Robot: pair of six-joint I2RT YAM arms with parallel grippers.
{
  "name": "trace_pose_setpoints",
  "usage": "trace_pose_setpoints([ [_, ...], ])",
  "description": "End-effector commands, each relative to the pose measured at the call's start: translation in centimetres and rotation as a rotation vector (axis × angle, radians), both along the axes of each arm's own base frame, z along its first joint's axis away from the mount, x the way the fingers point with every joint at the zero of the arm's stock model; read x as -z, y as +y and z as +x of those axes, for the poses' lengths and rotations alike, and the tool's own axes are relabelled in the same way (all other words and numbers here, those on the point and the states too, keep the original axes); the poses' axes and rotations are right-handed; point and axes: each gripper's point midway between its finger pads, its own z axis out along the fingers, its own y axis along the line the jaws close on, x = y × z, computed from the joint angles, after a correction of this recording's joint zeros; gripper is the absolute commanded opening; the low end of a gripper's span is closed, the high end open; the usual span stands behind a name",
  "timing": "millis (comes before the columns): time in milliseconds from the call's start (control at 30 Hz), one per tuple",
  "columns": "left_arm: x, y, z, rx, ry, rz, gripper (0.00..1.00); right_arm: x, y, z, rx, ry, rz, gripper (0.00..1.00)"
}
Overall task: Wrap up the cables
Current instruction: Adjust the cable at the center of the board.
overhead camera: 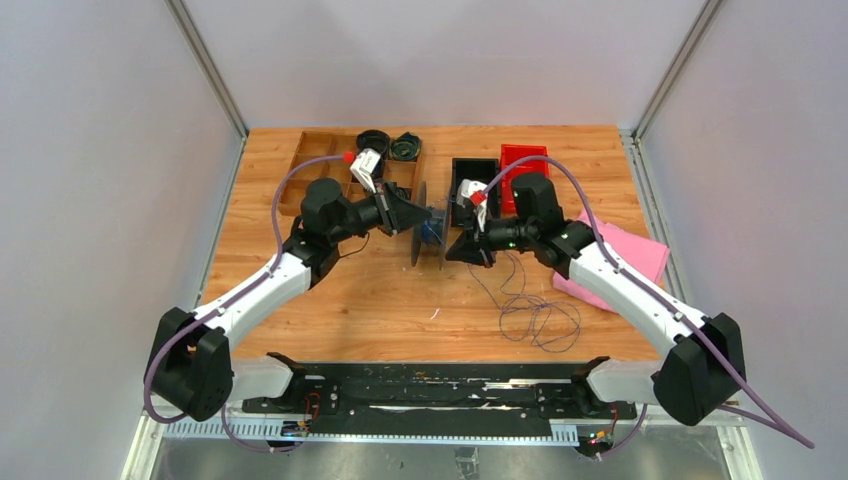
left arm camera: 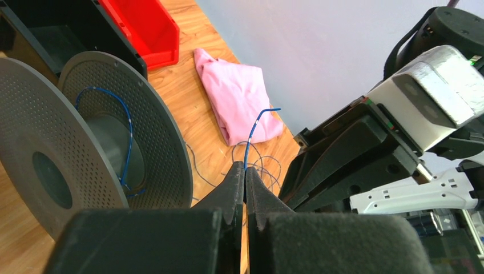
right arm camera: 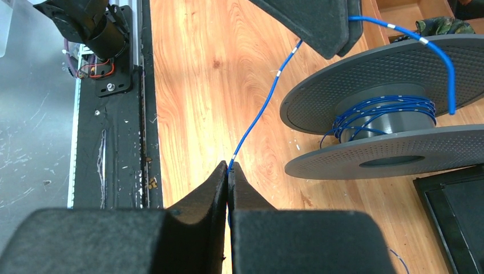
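left pincer: clenched tight on the blue cable, and a short free end pokes out past the tips and curls off on its own

right pincer: squeezed down on the same cable, further along it

cable: runs pretty much straight from one pincer to the other, right beside the spool. A few turns sit around the hub, and the rest is a loose mess of loops on the bench by the right arm

spool: grey with perforated flanges, standing on edge mid-bench between the two pincers

pink cloth: folded up at the bench's right edge, just past the loops

back of the bench: wooden tray on the left, black bin and red bin side by side on the right
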Motion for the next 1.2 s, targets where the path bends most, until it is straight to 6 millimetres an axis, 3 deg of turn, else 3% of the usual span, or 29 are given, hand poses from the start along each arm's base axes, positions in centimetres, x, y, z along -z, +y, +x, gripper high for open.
trace_pose_setpoints([
  [0,-3.1,0.8,1.4,-0.060,-0.068,-0.077,0.00,0.7,0.3,0.7,0.021,0.053,-0.014,0.03],
  [367,-4.0,0.9,1.2,-0.055,0.008,-0.180,0.00,-0.5,1.9,1.3,-0.054,0.065,0.030,0.18],
  [833,-5.2,1.4,0.9,-0.055,0.008,-0.224,0.00,-3.4,2.5,2.2,-0.020,0.015,0.118,0.59],
  [1167,-5.6,1.4,0.6,-0.049,0.012,-0.246,0.00,-4.2,3.2,3.8,0.030,-0.032,0.180,0.62],
])
